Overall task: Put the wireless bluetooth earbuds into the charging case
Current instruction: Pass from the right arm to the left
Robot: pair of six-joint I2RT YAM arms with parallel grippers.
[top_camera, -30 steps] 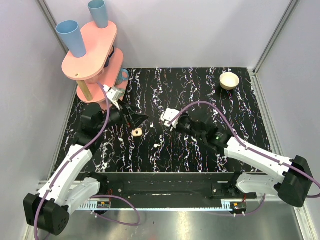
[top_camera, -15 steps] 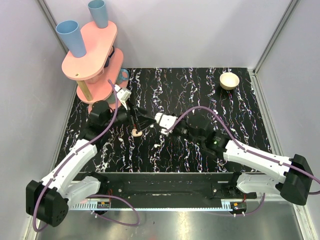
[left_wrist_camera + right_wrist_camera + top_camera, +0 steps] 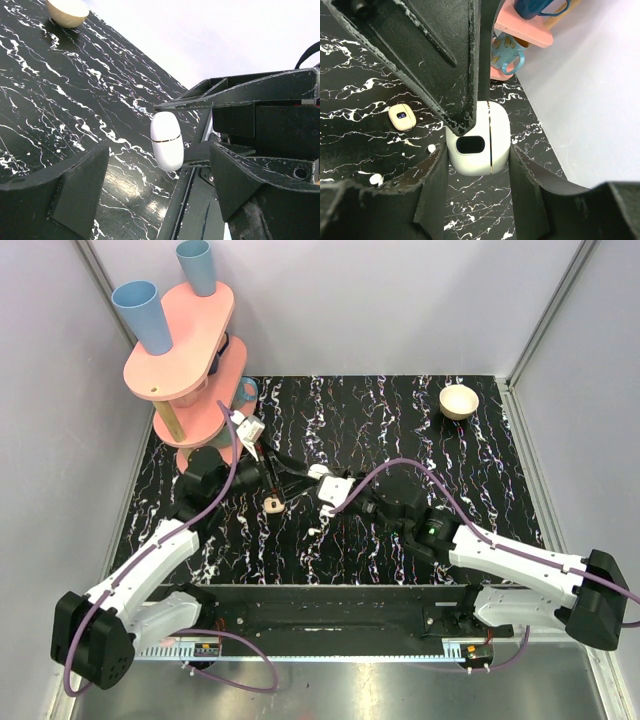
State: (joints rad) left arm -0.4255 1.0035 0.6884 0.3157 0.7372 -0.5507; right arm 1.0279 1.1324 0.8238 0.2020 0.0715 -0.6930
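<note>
A white charging case (image 3: 477, 137) with a dark oval window sits closed between the fingers of my right gripper (image 3: 477, 150), which is shut on its sides just above the table. In the left wrist view the same case (image 3: 166, 141) shows edge-on with its seam line. My left gripper (image 3: 157, 150) is open, its jaws standing wide on either side of the case without touching it. The two grippers meet mid-table (image 3: 300, 480). Two tiny white earbuds lie loose on the table, one (image 3: 431, 148) beside the case and one (image 3: 375, 178) nearer the arms, also seen from above (image 3: 312, 530).
A cream rounded-square piece with a dark screen (image 3: 274, 503) lies just left of the grippers. A pink three-tier stand (image 3: 180, 350) with blue cups and a butterfly mug (image 3: 507, 50) stands at the back left. A wooden bowl (image 3: 459, 400) is at the back right.
My right gripper has carried the case leftward to meet the left gripper, which swung in toward it. The left jaws have narrowed slightly.
</note>
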